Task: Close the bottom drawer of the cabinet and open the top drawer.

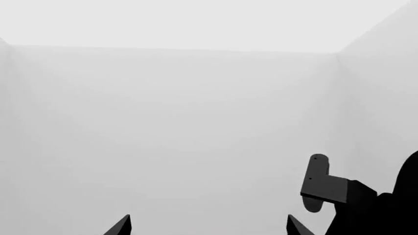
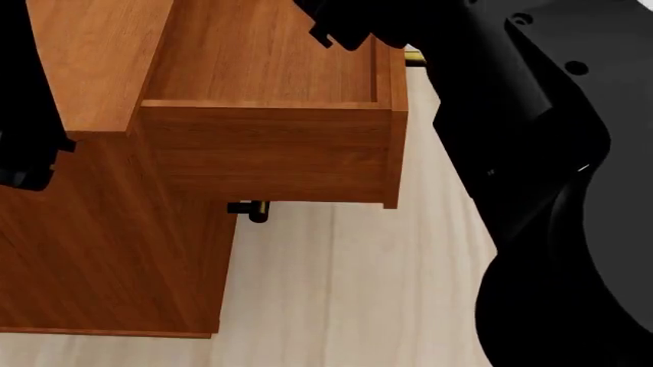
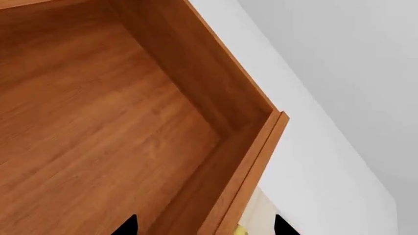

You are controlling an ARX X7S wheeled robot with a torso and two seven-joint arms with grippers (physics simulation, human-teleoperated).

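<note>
The cabinet (image 2: 102,252) fills the left of the head view. Its top drawer (image 2: 265,145) is pulled far out, and its wooden floor (image 3: 85,122) is bare. My right gripper (image 3: 203,227) is open, its tips standing on either side of the drawer's front panel (image 3: 251,161), beside a bit of brass handle (image 3: 238,230). Under the top drawer a brass handle (image 2: 252,210) juts from the cabinet front; I cannot tell which lower drawer it belongs to. The bottom drawer is hidden. My left gripper (image 1: 209,226) is open and faces a plain grey wall.
The right arm (image 2: 551,176) is a big black mass over the right of the head view. Pale wooden floor (image 2: 347,290) lies below the open drawer. The left arm (image 2: 23,115) hangs at the cabinet's left edge. A dark robot part (image 1: 323,188) shows in the left wrist view.
</note>
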